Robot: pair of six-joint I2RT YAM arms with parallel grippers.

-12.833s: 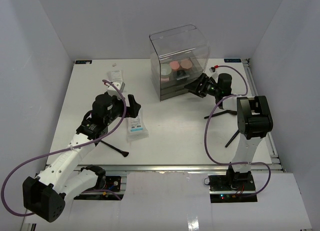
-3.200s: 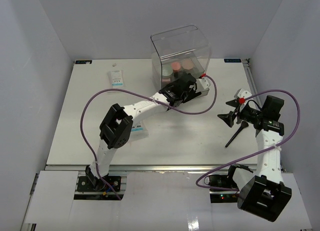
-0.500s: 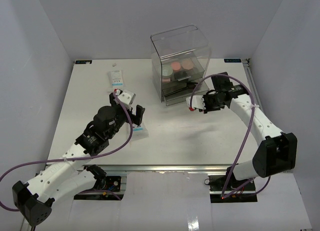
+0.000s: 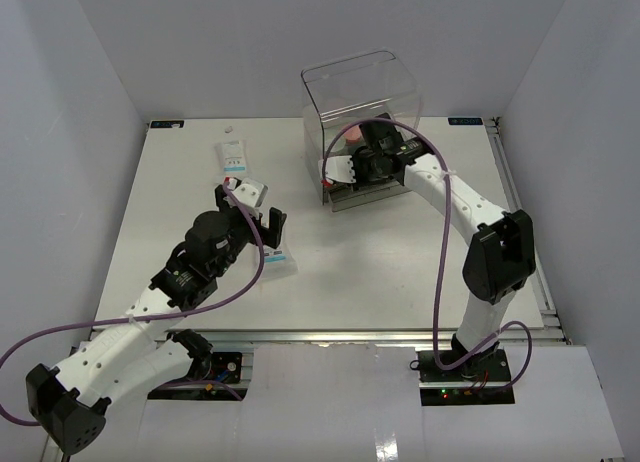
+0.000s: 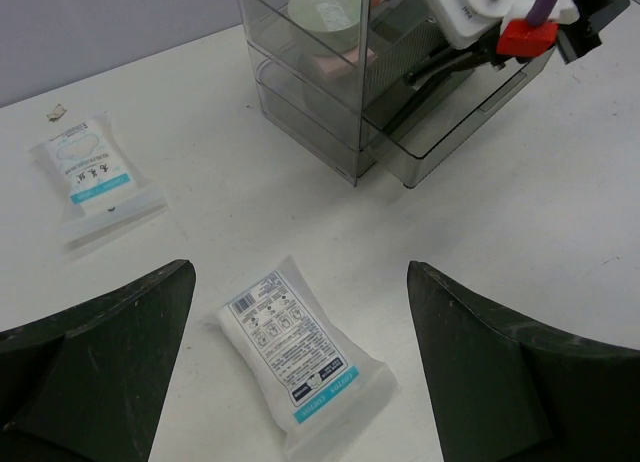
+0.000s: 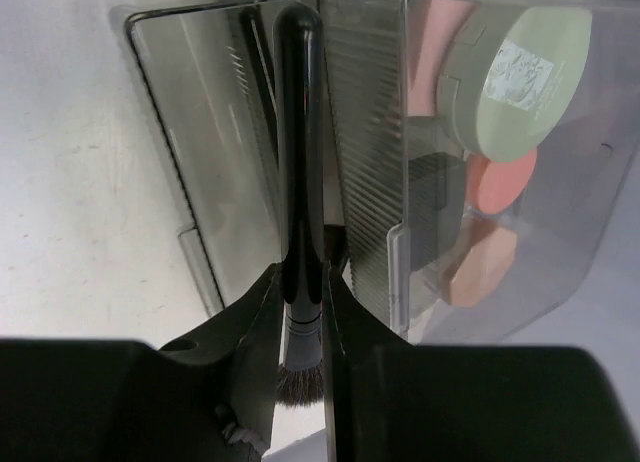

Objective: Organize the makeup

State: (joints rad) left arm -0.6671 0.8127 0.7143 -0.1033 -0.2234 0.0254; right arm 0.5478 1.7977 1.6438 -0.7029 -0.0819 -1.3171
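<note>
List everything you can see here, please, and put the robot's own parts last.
Table: one, white, under everything.
Clear box: one, see-through with dark drawers, far middle, one drawer pulled out.
Round compacts: three, pale green, coral, peach, inside the box.
Pink pad: one, pink, inside the box.
Black compact: one, black, inside the box.
Sachets: two, white, left side of table.
Brushes: several, black, at the open drawer.
Left hand: open, above the nearer sachet.
Right hand: shut on one brush.
</note>
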